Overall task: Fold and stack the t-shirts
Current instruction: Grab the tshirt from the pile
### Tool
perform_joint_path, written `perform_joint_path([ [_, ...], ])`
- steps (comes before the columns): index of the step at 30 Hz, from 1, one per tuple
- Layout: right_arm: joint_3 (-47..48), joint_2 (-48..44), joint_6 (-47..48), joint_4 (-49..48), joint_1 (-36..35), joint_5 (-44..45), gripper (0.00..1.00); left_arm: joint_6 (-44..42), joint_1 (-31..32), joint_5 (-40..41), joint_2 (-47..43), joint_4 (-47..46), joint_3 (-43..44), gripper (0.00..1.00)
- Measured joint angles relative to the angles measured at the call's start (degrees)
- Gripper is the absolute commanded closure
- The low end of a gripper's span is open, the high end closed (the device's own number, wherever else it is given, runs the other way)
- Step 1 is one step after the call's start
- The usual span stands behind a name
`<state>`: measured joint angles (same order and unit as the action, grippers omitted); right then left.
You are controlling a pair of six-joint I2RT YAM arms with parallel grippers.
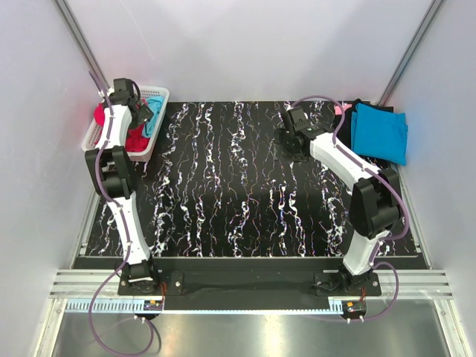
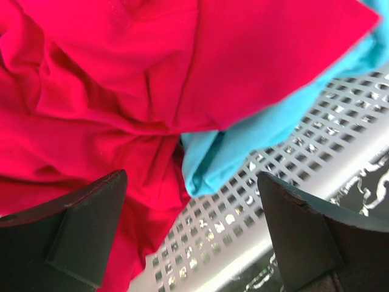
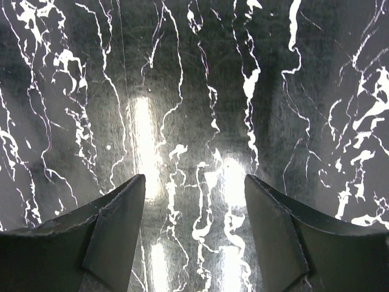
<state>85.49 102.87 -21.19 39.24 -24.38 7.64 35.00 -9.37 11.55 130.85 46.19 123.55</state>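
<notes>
Laundry lies crumpled in the white lattice basket (image 2: 292, 176) at the far left corner: a crimson t-shirt (image 2: 121, 79) heaped over a turquoise t-shirt (image 2: 243, 140). The left pincer (image 2: 191, 188) hangs spread just above them, straddling the line where red meets blue, likely lined up to pinch one out. The right pincer (image 3: 194, 201) hovers spread and empty over the marbled surface (image 3: 200, 91), probably ready to help flatten cloth. At the far right corner a folded turquoise shirt (image 1: 379, 130) rests on a black shirt (image 1: 372, 108), marking the stack's place.

Two white-and-black arms (image 1: 125, 219) carry looping purple cables (image 1: 320, 97).
</notes>
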Motion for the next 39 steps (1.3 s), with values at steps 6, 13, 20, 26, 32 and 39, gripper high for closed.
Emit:
perform_joint_path([
  [6, 2.4, 2.9, 0.7, 0.7, 0.0, 0.3, 0.27, 0.0, -0.3, 3.0, 2.3, -1.2, 1.2, 0.07],
  [13, 3.9, 4.5, 1.9, 2.6, 0.1, 0.4, 0.27, -0.8, -1.0, 5.4, 2.4, -5.7, 1.0, 0.19],
  [20, 5.6, 5.2, 3.1, 4.6, 0.6, 1.0, 0.27, -2.2, -1.2, 1.6, 4.5, -13.3, 0.5, 0.25],
  [26, 7.2, 5.2, 3.7, 6.1, 1.1, 2.0, 0.28, -1.3, -1.2, -0.7, 7.0, -15.8, 0.5, 0.58],
  [32, 8.2, 6.2, 3.6, 7.0, 1.2, 1.9, 0.29, -0.5, -1.2, -2.2, 6.9, -17.0, -1.2, 1.00],
  [39, 8.2, 7.0, 3.1, 7.3, 1.2, 1.8, 0.31, -1.9, -0.6, -2.4, 2.4, -17.4, -5.1, 1.00],
])
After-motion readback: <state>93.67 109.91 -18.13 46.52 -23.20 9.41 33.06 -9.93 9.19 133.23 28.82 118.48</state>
